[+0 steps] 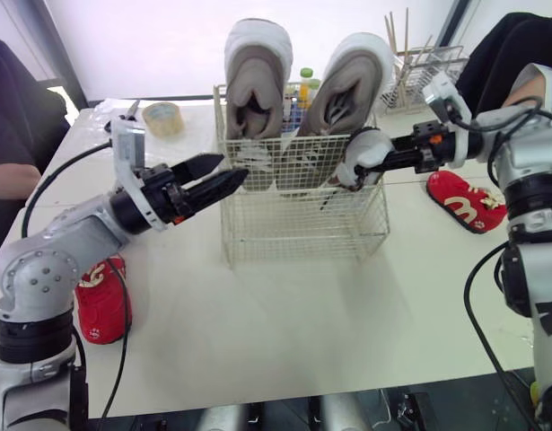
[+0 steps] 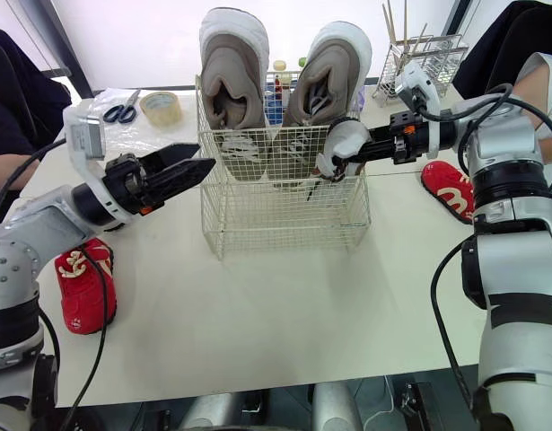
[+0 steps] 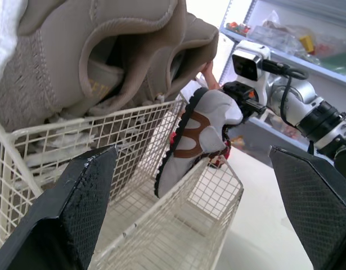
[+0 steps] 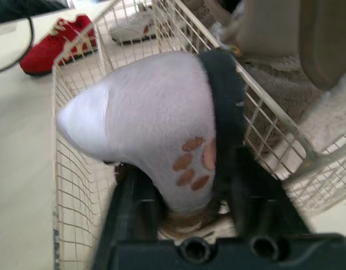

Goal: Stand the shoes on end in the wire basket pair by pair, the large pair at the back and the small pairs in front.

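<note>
My right pincer (image 1: pixel 376 162) pinches a small white shoe (image 2: pixel 343 142) at the basket's (image 1: pixel 293 229) 3 o'clock rim, dipping inside the wire. Two large shoes (image 1: pixel 256 81) stand on end at 12, crowding it. At 9 my left pincer (image 1: pixel 213 177) is spread, just outside the wire. One red shoe (image 1: pixel 100 301) lies on the table (image 1: pixel 284 332) at 8, a second red shoe (image 1: pixel 464 202) at 3. There is tape (image 1: pixel 163 117) at 10 and a rack (image 1: pixel 428 67) at 1.

Robotics lab or test room, not a home. Plain white worktop (image 1: pixel 284 305) laid out as a trial station. Roll of tape (image 1: pixel 162 118) and scissors (image 2: pixel 121 112) at its far left corner; wire rack (image 1: pixel 433 67) of wooden sticks at far right. Metal shelving (image 3: pixel 324 64) behind, stocked with bags and boxes. One person (image 1: pixel 15 121) sits close at left, another (image 2: pixel 502 45) at right.
</note>
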